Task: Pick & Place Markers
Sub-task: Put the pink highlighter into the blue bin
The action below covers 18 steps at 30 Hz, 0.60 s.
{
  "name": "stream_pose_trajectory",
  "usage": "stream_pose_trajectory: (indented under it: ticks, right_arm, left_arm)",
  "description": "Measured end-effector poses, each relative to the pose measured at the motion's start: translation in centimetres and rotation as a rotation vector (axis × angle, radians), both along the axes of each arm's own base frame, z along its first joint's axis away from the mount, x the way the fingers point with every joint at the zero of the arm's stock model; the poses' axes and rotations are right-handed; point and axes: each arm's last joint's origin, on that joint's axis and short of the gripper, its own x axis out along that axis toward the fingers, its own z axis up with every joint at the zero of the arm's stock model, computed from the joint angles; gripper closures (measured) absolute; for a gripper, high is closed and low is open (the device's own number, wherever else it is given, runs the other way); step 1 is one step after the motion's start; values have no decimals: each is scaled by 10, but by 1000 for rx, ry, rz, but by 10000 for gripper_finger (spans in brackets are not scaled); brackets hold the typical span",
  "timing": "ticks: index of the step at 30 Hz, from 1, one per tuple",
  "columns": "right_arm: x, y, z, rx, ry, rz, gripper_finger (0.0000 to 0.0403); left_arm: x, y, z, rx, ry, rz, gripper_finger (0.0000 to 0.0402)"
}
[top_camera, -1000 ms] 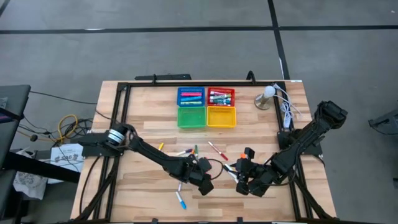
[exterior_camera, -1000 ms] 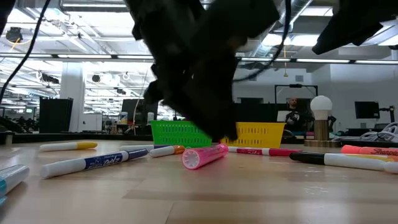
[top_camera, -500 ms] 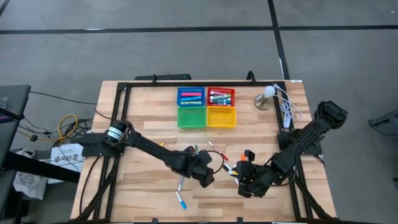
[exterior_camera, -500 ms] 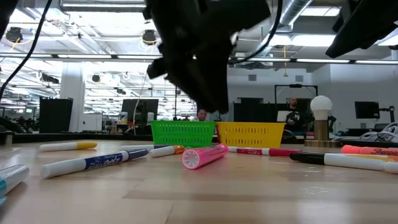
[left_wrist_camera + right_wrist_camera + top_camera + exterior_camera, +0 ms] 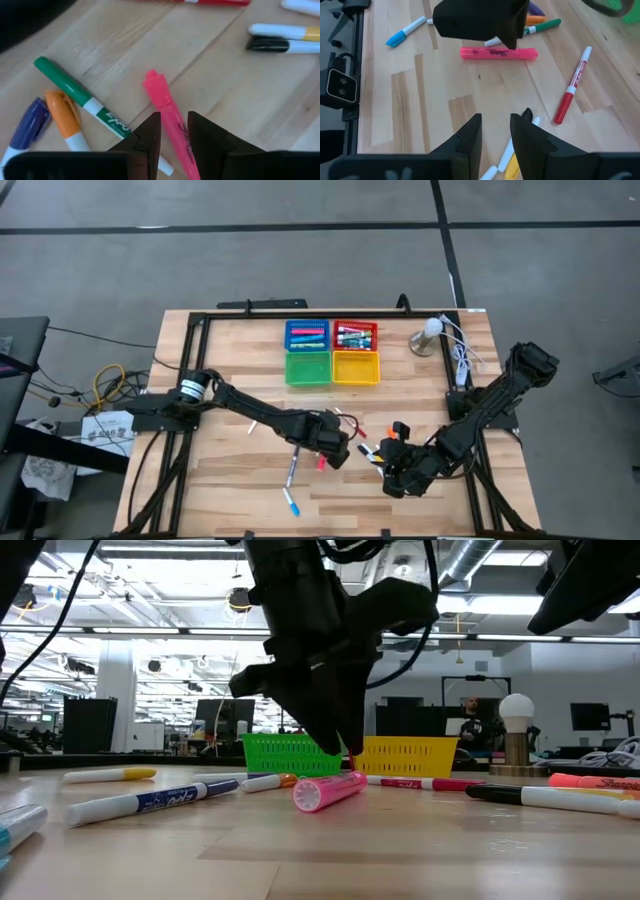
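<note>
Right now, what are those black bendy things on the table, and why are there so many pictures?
They are two robot arms. One camera looks down from above, one sits at table height, and one rides on each wrist. The left gripper hangs over a pink marker lying on the wooden table, fingers on either side of it, not lifting it. The right gripper waits nearby, holding nothing. More loose markers lie about, like a green one and a red one. At the back sit four coloured trays; two already hold markers.

Markers [image 5: 292,470] and trays [image 5: 332,352] on table [image 5: 220,480]
</note>
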Motion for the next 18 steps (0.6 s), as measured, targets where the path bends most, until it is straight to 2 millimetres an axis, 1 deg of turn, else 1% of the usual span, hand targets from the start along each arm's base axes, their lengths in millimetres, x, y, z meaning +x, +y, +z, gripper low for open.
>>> stream_pose_trajectory:
  ticks: [5,9,18]
  right_arm:
    - [0,1,0,29,12,-4,311]
    - [-1,1,0,41,22,5,311]
    - [0,2,0,57,15,10,311]
  left_arm:
    - [-2,2,-4,-14,15,25,301]
    - [-2,-2,-3,-19,3,20,300]
    - [-2,-3,-3,-30,-1,16,300]
